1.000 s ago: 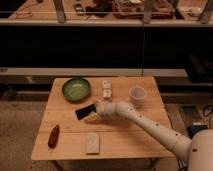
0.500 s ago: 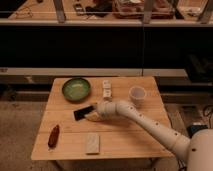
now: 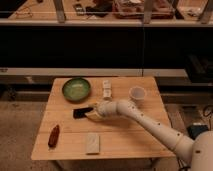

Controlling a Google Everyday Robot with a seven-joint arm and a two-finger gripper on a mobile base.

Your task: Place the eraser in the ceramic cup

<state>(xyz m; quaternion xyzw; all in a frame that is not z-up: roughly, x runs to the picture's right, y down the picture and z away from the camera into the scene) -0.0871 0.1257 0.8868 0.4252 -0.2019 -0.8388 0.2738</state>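
While you look down at the wooden counter [image 3: 125,142] in the one camera view, you will find the robot's white arm [image 3: 150,122] reaching in from the lower right corner and stretching leftward across the middle of the board. Its hand [image 3: 93,113] sits low over the counter, left of centre, right against the right end of the eraser [image 3: 80,113]. The eraser is a small flat black slab lying on the wood just below the green bowl [image 3: 76,89]. You cannot tell from this view whether the hand is clenched on the eraser or released; the two simply meet at the eraser's right end. The ceramic cup [image 3: 137,93], small, white and upright, stands near the far right part of the counter, well apart from the eraser and on the other side of the arm's elbow. Between the bowl and the cup, near the far edge, you can see a pair of small white pieces [image 3: 106,89] set one behind the other. Towards the near left corner lies a red elongated object [image 3: 53,136], and a pale beige block [image 3: 92,143] rests near the front edge, below the hand. Behind the counter runs dark shelving [image 3: 100,47].
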